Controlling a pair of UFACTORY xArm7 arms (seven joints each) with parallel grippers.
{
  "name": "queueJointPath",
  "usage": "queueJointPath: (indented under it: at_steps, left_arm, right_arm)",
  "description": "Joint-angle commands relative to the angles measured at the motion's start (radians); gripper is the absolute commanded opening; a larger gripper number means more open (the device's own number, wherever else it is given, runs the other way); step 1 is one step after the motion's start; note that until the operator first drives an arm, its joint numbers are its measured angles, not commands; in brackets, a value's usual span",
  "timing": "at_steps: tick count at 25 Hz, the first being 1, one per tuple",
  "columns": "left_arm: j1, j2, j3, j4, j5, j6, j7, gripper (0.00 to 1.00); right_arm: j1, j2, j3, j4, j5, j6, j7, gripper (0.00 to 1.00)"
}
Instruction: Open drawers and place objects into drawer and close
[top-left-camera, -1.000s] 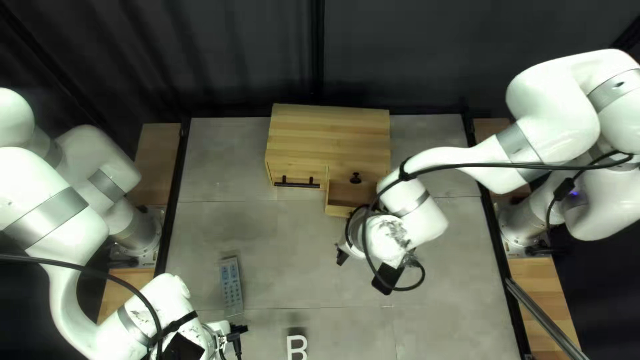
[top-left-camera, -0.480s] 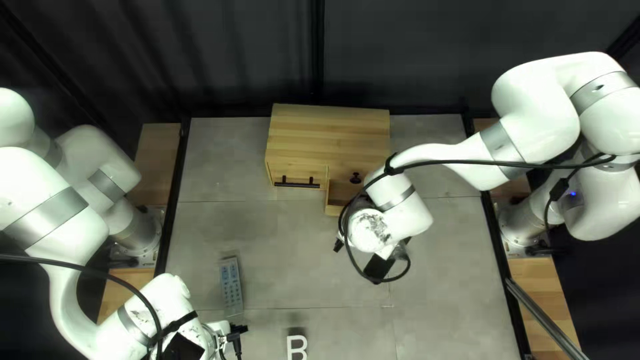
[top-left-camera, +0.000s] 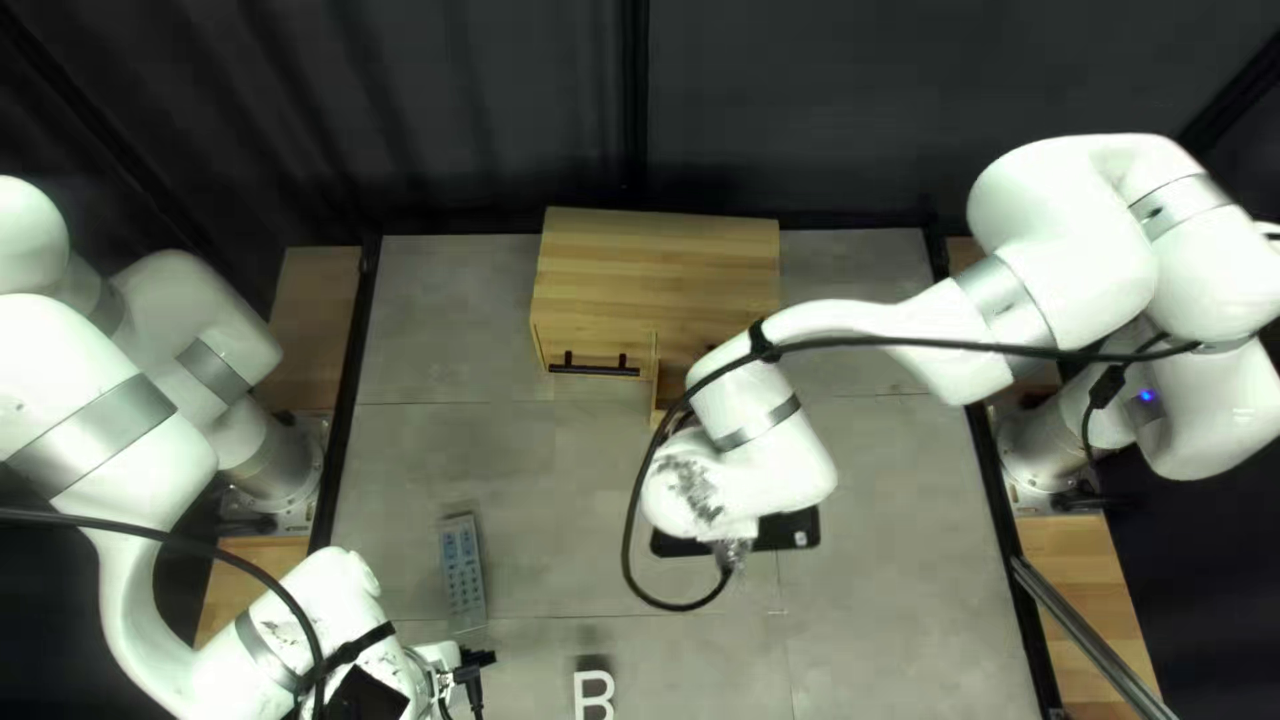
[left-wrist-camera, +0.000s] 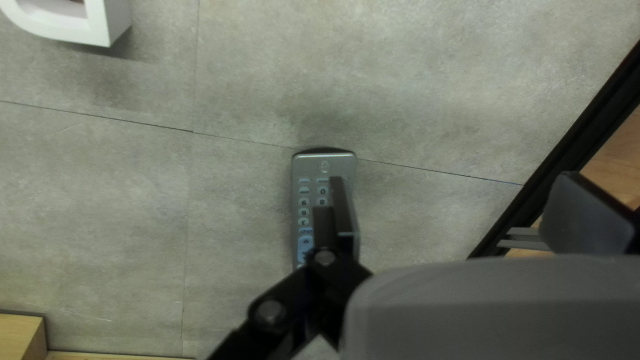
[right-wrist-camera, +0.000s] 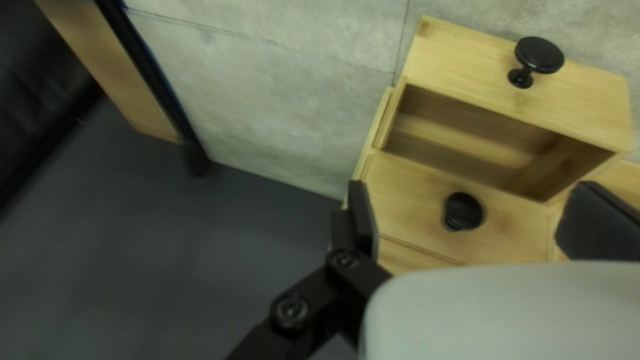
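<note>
The wooden cabinet [top-left-camera: 660,254] stands at the back of the top left view; my right gripper [top-left-camera: 694,494], hidden beneath its wrist, is in front of it. In the right wrist view a lower drawer [right-wrist-camera: 513,100] is pulled out, with nothing visible inside; the drawer above is closed, its black knob [right-wrist-camera: 463,212] showing between the widely parted fingers of my right gripper [right-wrist-camera: 477,217]. At the near edge is my left gripper [top-left-camera: 434,660]. A grey remote [left-wrist-camera: 325,163] lies partly behind one finger of my open left gripper [left-wrist-camera: 460,213] in the left wrist view.
A white letter B [top-left-camera: 594,694] is on the table near its front edge, right of my left gripper. A wide drawer with a black bar handle [top-left-camera: 594,364] fills the cabinet's left side. A black cable [top-left-camera: 640,534] loops from my right arm.
My right arm's wrist has swung left and turned in front of the cabinet, now covering more of the pulled-out drawer. My left arm, the remote and the letter have not moved.
</note>
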Motion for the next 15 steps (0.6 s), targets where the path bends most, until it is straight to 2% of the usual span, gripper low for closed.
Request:
queueJointPath:
  at_steps: [1, 2, 4, 12, 15]
  left_arm:
    - [0.0, 0.0, 0.0, 0.0, 0.0, 0.0, 0.0, 1.0]
    - [0.0, 0.0, 0.0, 0.0, 0.0, 0.0, 0.0, 1.0]
    - [0.0, 0.0, 0.0, 0.0, 0.0, 0.0, 0.0, 1.0]
    - [0.0, 0.0, 0.0, 0.0, 0.0, 0.0, 0.0, 1.0]
    - [0.0, 0.0, 0.0, 0.0, 0.0, 0.0, 0.0, 1.0]
  right_arm:
    - [0.0, 0.0, 0.0, 0.0, 0.0, 0.0, 0.0, 1.0]
    - [-0.004, -0.009, -0.009, -0.03, -0.025, -0.029, 0.019, 1.0]
    - [-0.048, -0.044, -0.042, -0.077, 0.029, -0.095, 0.124, 1.0]
    - [-0.121, -0.076, -0.122, -0.086, 0.276, -0.1, 0.534, 1.0]
    - [-0.128, -0.099, -0.141, -0.124, 0.351, -0.155, 0.703, 1.0]
